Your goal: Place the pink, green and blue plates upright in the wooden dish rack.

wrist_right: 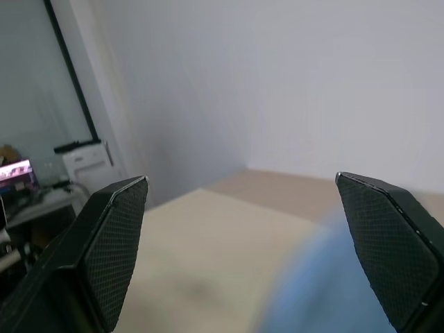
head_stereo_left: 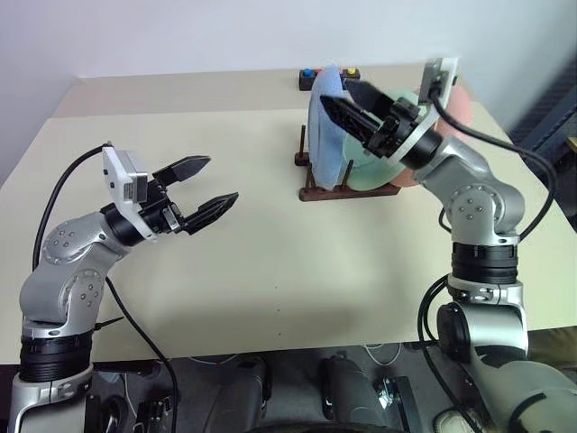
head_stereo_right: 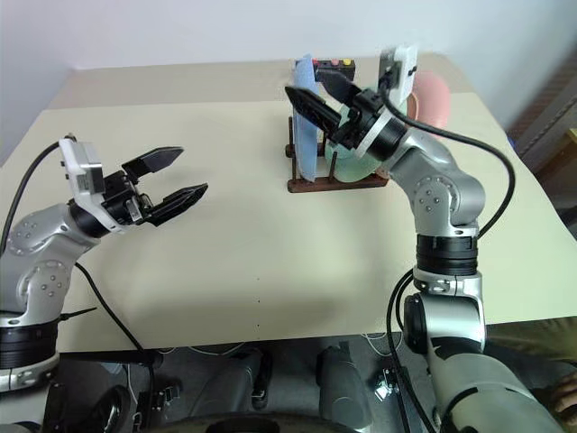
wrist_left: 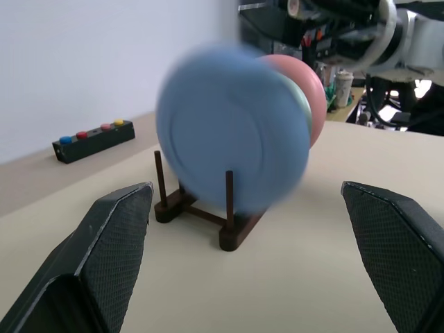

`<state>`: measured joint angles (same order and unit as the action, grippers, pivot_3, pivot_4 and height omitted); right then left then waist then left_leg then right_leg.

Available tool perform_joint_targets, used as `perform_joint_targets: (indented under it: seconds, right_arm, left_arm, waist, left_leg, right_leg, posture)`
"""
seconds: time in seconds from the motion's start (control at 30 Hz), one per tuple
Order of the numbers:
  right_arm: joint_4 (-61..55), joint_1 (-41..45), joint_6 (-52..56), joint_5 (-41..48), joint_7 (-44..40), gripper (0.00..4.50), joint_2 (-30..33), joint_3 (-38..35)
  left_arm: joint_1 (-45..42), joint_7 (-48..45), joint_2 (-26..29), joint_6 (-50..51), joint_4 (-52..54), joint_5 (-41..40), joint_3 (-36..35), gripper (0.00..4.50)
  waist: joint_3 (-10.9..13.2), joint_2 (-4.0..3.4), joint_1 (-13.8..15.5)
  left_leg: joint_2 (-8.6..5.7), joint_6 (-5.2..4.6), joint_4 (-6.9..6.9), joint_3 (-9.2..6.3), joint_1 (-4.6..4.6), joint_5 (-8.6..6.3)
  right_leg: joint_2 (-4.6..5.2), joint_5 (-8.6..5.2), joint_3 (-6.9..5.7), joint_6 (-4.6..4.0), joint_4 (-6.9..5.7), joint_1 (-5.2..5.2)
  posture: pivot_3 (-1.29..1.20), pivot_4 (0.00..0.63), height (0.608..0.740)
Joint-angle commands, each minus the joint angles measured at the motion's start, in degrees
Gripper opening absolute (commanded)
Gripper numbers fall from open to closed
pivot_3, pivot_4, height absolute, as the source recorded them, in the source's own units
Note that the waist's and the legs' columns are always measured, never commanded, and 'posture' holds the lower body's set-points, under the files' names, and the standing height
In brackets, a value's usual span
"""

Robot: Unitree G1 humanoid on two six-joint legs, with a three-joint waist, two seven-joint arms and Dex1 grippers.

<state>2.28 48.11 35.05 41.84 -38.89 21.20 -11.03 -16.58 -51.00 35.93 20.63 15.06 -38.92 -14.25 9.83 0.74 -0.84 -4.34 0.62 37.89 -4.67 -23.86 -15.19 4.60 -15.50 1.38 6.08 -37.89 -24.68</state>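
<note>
With all three plates standing in the rack (head_stereo_left: 347, 189), the placing step looks finished. From the head, the right gripper (head_stereo_right: 317, 95) hangs spread above the blue plate (head_stereo_left: 326, 126); next it should only back away. The left gripper (head_stereo_left: 206, 183) (also spread) faces the blurred blue plate, green (wrist_left: 304, 104) and pink (wrist_left: 309, 90) behind.
</note>
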Motion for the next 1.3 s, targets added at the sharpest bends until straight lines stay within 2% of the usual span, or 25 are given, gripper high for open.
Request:
perform_joint_targets:
  seconds: [0.03, 0.33, 0.57, 0.77, 0.87, 1.0, 1.2, 1.3]
  right_arm:
    - [-2.4, -0.8, -1.16, -0.18, -0.75, 4.42, -0.81, 0.97]
    - [-0.49, -0.59, -3.01, -1.32, 0.08, 4.42, -0.68, -0.16]
    - [1.77, -0.42, -6.85, -4.12, -2.02, 4.42, 4.57, -1.6]
    - [-0.7, -5.86, -8.52, -4.4, -8.95, 4.42, 11.34, -2.92]
    - [0.3, -9.58, -11.52, -8.38, -12.54, 4.42, 16.47, -2.1]
    - [2.77, -13.5, -12.94, -9.08, -13.75, 4.42, 20.87, -5.74]
    - [-0.56, -20.01, -11.76, -8.97, -13.43, 4.42, 21.69, -6.61]
    - [-1.53, -21.19, -10.97, -7.93, -12.79, 3.56, 21.52, -7.57]
  left_arm:
    - [-0.93, -0.2, -0.04, -1.38, 0.63, 0.03, -0.49, 4.5]
    - [-0.55, 0.02, 0.14, -1.11, 1.15, -0.06, -0.82, 4.5]
    - [-0.24, -1.33, 1.17, -0.76, 0.84, 0.21, -0.6, 4.5]
    - [-0.47, -5.11, 3.83, 0.22, -1.36, 0.03, -1.13, 4.5]
    - [-1.48, -6.61, 5.32, -0.61, -3.67, 0.65, -1.65, 4.5]
    - [-2.32, -7.25, 5.7, -0.04, -4.22, -0.11, -1.72, 4.5]
    - [-3.59, -10.39, 5.26, 2.43, -3.87, -1.41, 1.41, 4.5]
    - [-5.59, -10.91, 4.77, 1.93, -5.73, -0.56, 2.29, 4.5]
  waist:
    - [0.0, 0.0, -0.01]
    - [0.0, 0.0, 0.07]
    - [0.0, 0.0, 0.08]
    - [0.01, -0.01, 0.25]
    - [0.01, -0.01, 0.3]
    - [0.01, -0.01, 0.18]
    - [0.01, -0.02, 0.2]
    - [0.02, -0.04, 0.21]
  left_leg:
    - [0.0, 0.0, 0.0, 0.0, 0.0, 0.0]
    - [-0.01, 0.0, 0.0, 0.0, 0.0, 0.0]
    - [-0.01, 0.0, 0.0, 0.0, 0.0, 0.0]
    - [0.0, -0.01, 0.0, 0.0, 0.0, -0.01]
    - [-0.01, -0.07, 0.01, 0.0, 0.0, -0.04]
    - [0.0, -0.09, 0.01, 0.0, 0.01, -0.05]
    - [0.01, -0.1, 0.0, 0.0, 0.02, -0.06]
    - [0.01, -0.1, 0.01, 0.0, 0.02, -0.06]
  right_leg:
    - [0.0, 0.0, 0.0, 0.0, 0.01, 0.0]
    - [0.01, 0.0, 0.01, 0.0, 0.01, 0.01]
    - [0.01, 0.0, 0.0, 0.0, 0.02, 0.02]
    - [0.02, 0.0, 0.0, 0.0, 0.04, 0.04]
    - [0.03, 0.0, 0.0, 0.0, 0.13, 0.1]
    - [0.02, 0.0, -0.02, 0.0, 0.15, 0.12]
    - [0.03, 0.0, 0.01, 0.0, 0.24, 0.17]
    - [0.03, 0.01, 0.01, 0.0, 0.24, 0.17]
  posture:
    - [0.0, 0.15, 0.74]
    - [0.0, 0.15, 0.74]
    - [0.0, 0.15, 0.74]
    - [0.0, 0.15, 0.74]
    - [0.0, 0.15, 0.74]
    - [0.0, 0.15, 0.74]
    - [0.0, 0.15, 0.74]
    - [0.0, 0.15, 0.74]
